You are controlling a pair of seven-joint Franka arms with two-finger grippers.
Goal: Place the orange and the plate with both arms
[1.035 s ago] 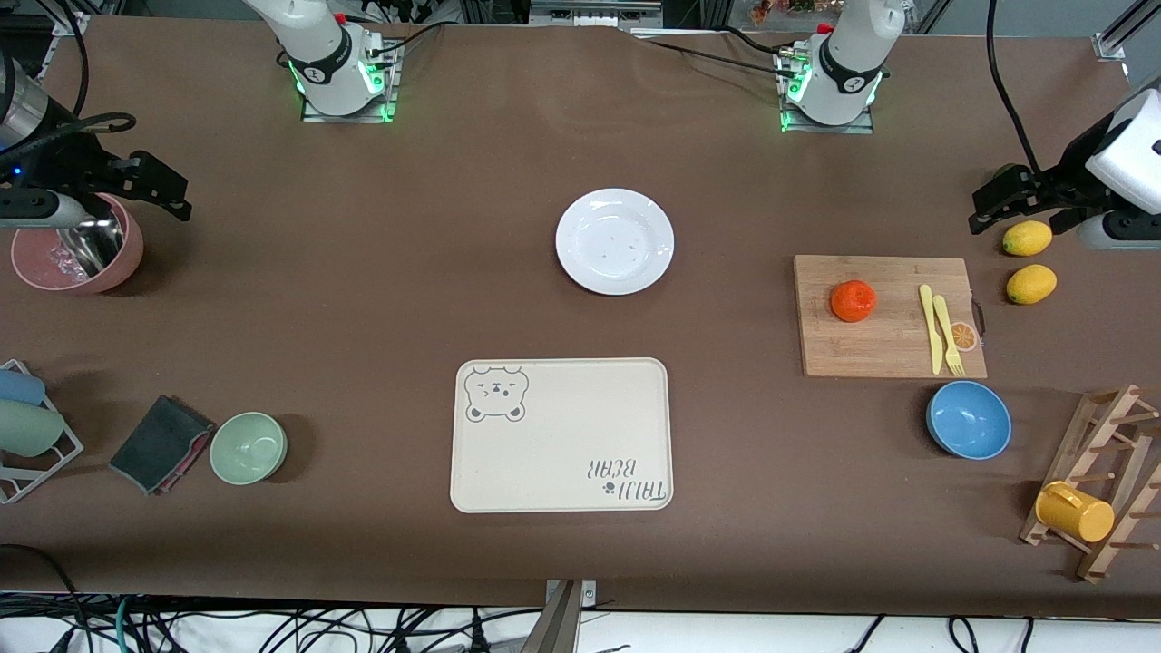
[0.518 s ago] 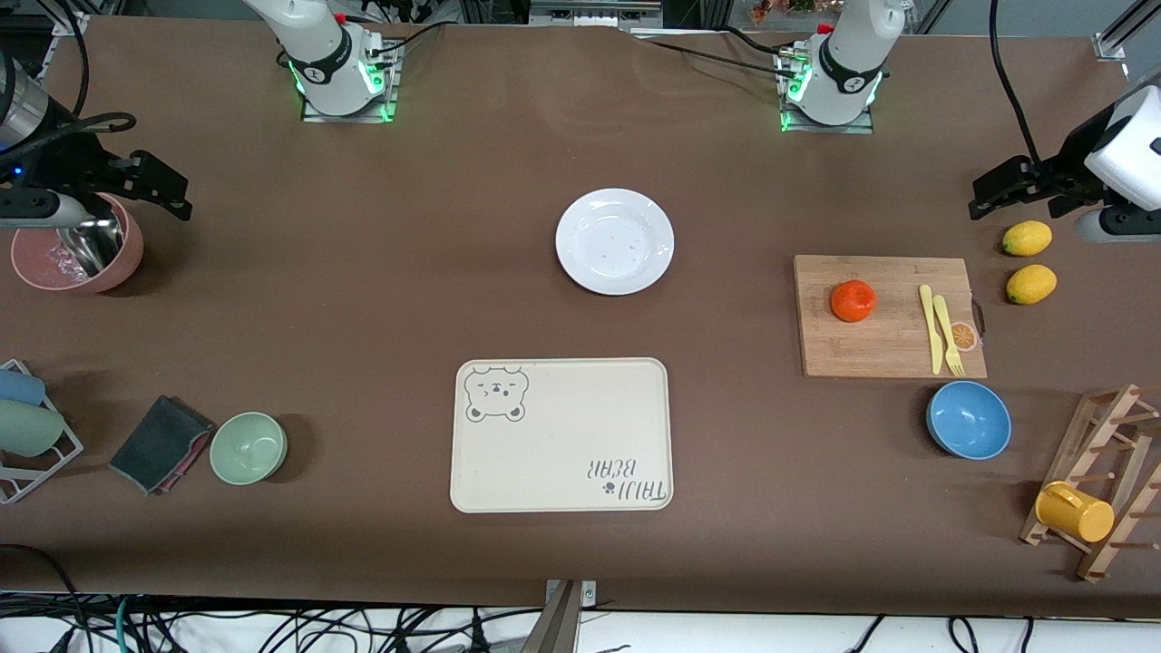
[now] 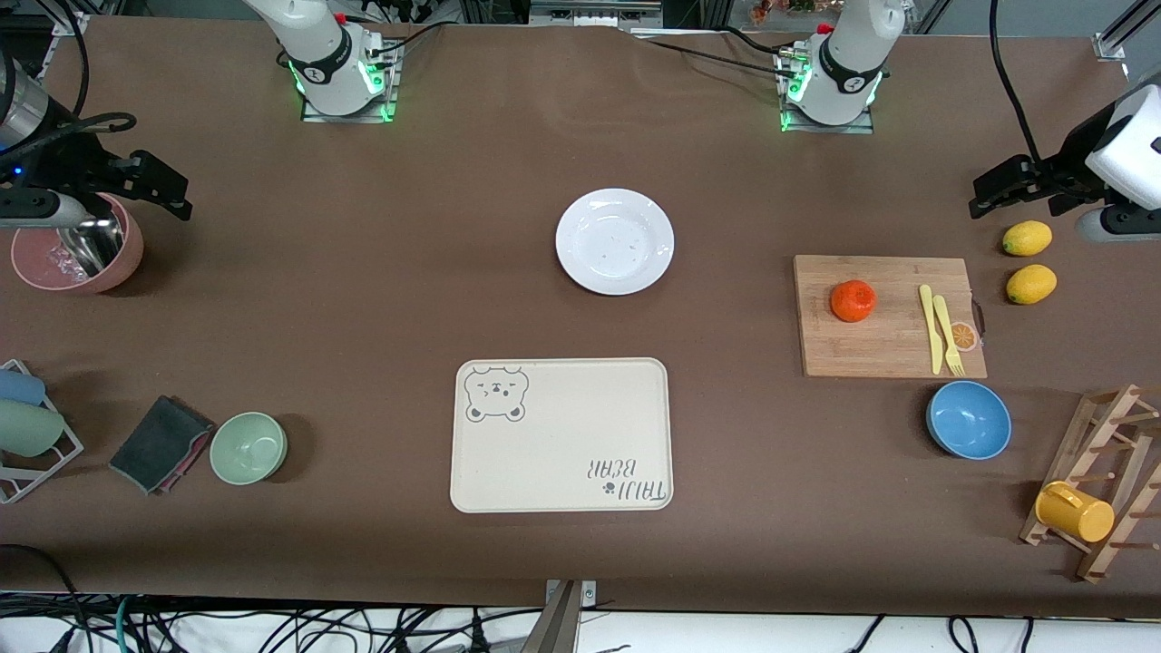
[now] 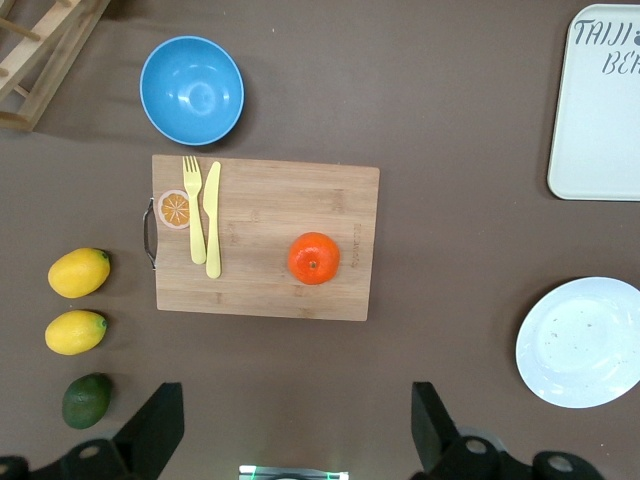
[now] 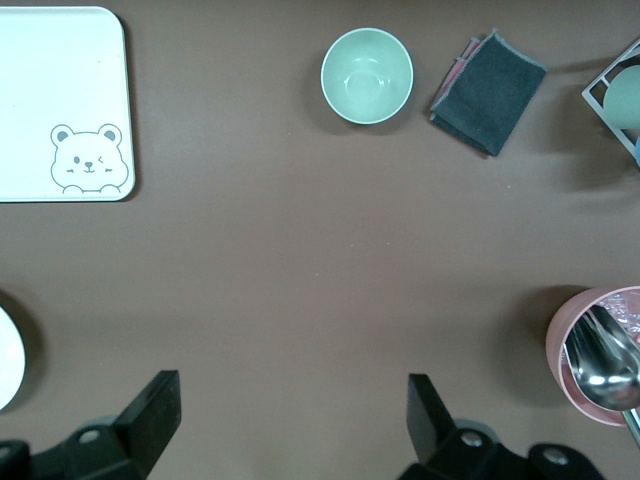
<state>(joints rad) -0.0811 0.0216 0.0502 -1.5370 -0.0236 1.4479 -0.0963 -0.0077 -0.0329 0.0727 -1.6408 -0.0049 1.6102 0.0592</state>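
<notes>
The orange [image 3: 853, 300] sits on a wooden cutting board [image 3: 880, 349] toward the left arm's end of the table. It also shows in the left wrist view [image 4: 313, 258]. The white plate [image 3: 615, 241] lies empty mid-table, and shows in the left wrist view [image 4: 582, 342] and at the edge of the right wrist view [image 5: 8, 358]. My left gripper [image 3: 1014, 189] hangs open and empty over the table beside the lemons; its own view shows it open too [image 4: 297, 430]. My right gripper [image 3: 145, 186] hangs open and empty [image 5: 290, 425] by the pink bowl.
A cream bear tray [image 3: 561, 435] lies nearer the front camera than the plate. Yellow fork and knife [image 3: 940, 328] lie on the board. Two lemons [image 3: 1027, 238], a blue bowl [image 3: 969, 419], a rack with a yellow cup [image 3: 1075, 512], a green bowl [image 3: 248, 447], a grey cloth [image 3: 160, 443] and a pink bowl [image 3: 131, 249] stand about.
My left gripper has shifted a little away from the lemons, toward the table's edge. The right arm, orange and plate have not moved.
</notes>
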